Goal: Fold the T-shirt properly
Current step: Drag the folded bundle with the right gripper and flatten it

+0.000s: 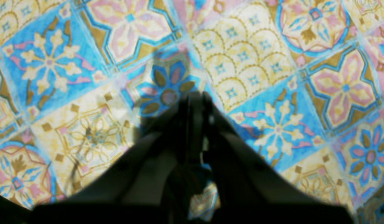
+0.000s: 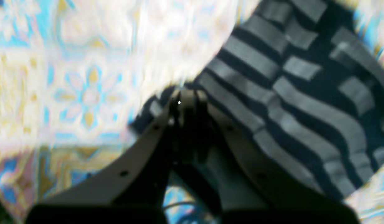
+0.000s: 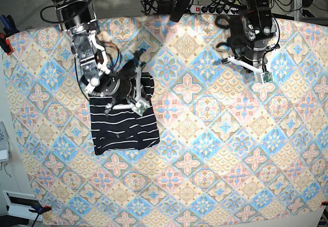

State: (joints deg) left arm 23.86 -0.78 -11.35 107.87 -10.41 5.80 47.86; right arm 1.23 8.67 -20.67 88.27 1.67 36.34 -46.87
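Observation:
The T-shirt, dark with thin white stripes, lies bunched into a rough rectangle at the table's left side. My right gripper is over its upper right part, shut on a fold of the T-shirt. In the right wrist view the striped cloth runs from the closed fingertips off to the right, and the picture is blurred. My left gripper hangs far to the right over the bare tablecloth. It is shut with nothing between its fingers.
The patterned tablecloth covers the whole table. A power strip and cables lie behind the far edge. Clamps hold the cloth at the left edge and at the front left corner.

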